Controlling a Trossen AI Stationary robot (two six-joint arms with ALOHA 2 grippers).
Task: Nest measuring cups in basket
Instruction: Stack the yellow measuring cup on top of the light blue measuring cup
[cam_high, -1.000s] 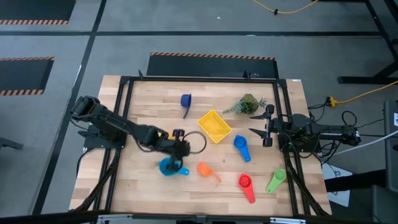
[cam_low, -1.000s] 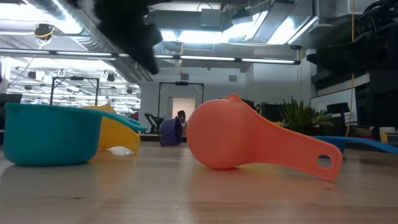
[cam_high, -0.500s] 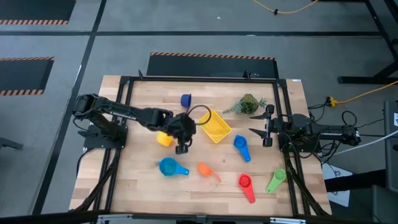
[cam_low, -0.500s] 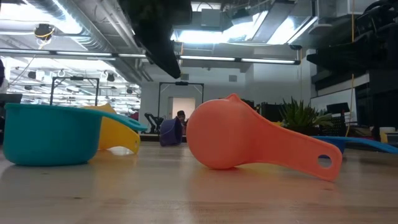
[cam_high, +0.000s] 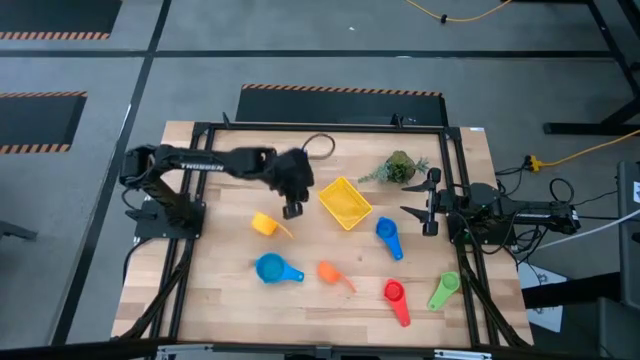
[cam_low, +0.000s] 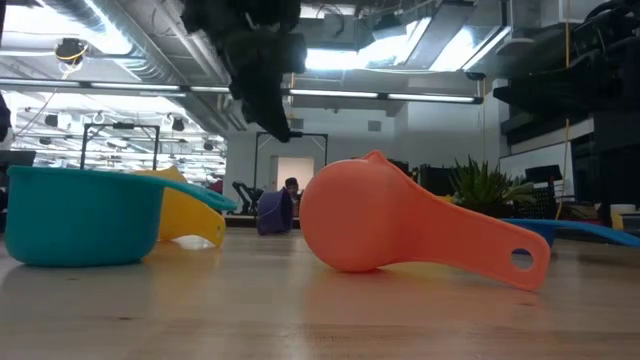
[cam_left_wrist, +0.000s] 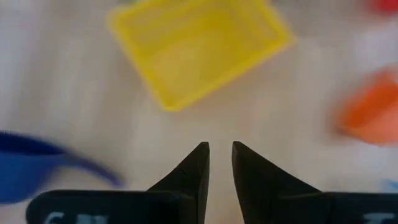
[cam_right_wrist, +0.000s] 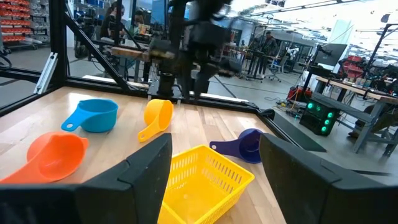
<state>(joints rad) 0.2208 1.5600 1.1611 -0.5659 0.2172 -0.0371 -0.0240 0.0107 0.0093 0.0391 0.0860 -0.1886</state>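
Moved: left arm has swung from over the light blue cup (cam_high: 268, 268) at the near side of the table (cam_high: 230, 300) toward the far middle; every cup lies where it did.
Left gripper (cam_high: 292, 209): hangs above bare wood between the yellow cup (cam_high: 263, 223) and the basket (cam_high: 345, 202), holding nothing; in its wrist view the fingers (cam_left_wrist: 194, 169) stand a narrow slit apart.
Right gripper (cam_high: 417, 213): waits at the table's right edge, fingers spread wide, empty, just beside the blue cup (cam_high: 388, 236).
Basket: mid-table, turned cornerwise, no cup in it; just beside the left gripper.
Dark blue cup (cam_high: 299, 163): far side, partly under the left arm.
Yellow cup: left of the basket, on its side.
Light blue cup: near side, upright, handle toward the orange cup (cam_high: 329, 271).
Orange cup: near middle, on its side in the low view (cam_low: 372, 228).
Blue cup: right of the basket.
Red cup (cam_high: 394, 293): near right, next to the green cup (cam_high: 445, 288).
Sprig (cam_high: 398, 167): far right, behind the basket.
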